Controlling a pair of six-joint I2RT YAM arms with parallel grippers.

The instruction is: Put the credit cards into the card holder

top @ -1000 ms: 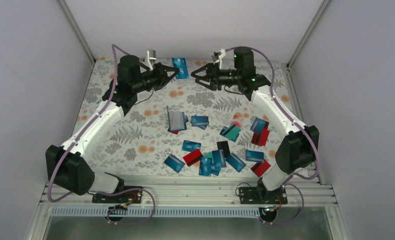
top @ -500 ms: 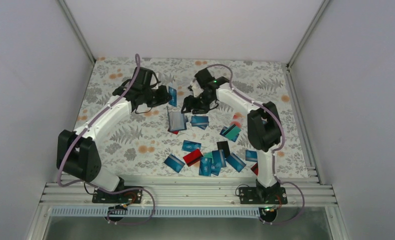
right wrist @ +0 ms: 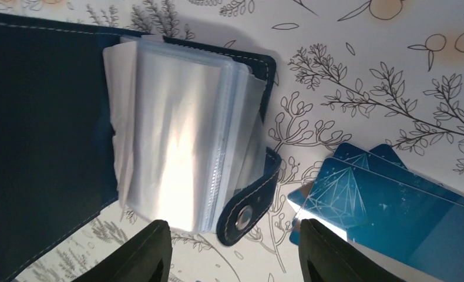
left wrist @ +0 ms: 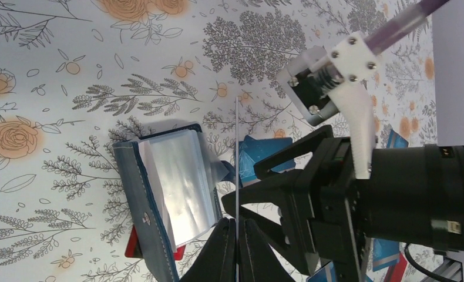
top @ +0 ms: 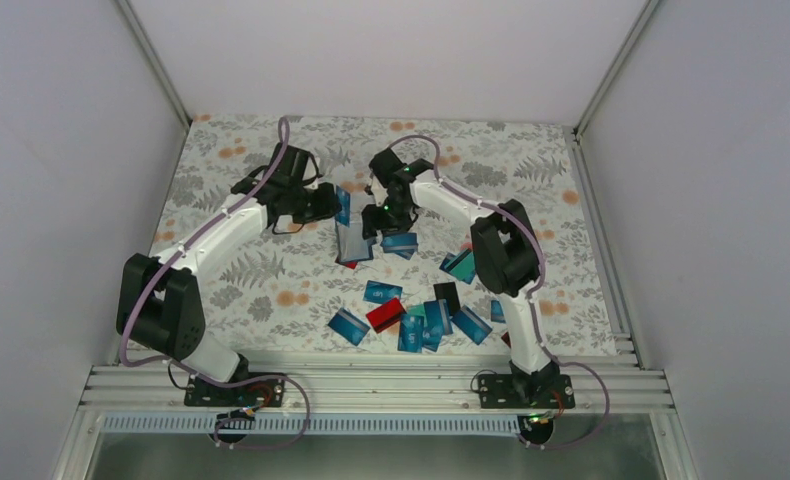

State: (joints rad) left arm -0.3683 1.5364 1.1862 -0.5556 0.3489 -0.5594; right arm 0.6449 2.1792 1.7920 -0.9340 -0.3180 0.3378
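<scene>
The card holder (top: 352, 243) lies open at mid-table, its navy cover (right wrist: 41, 117) standing up on edge, clear sleeves (right wrist: 177, 141) fanned up and snap tab (right wrist: 246, 212) hanging. My left gripper (left wrist: 236, 249) is shut on a blue credit card (top: 343, 204), seen edge-on as a thin line (left wrist: 236, 153) just right of the holder (left wrist: 159, 194). My right gripper (right wrist: 235, 258) hovers open right over the holder's sleeve edge, fingers (right wrist: 143, 254) either side of the tab, holding nothing. More credit cards (top: 421, 322) lie scattered toward the near edge, and two blue ones (right wrist: 394, 205) beside the holder.
A red card (left wrist: 137, 249) pokes out from under the holder. A red card (top: 385, 314), a black one (top: 448, 295) and a teal one (top: 462, 265) lie among the loose cards. A metal rail (top: 371, 385) runs along the near edge. The two grippers hang close together.
Both arms swung in from the table's far side to the holder. The left one brought the blue card with it; the right now hangs just above the sleeves.
</scene>
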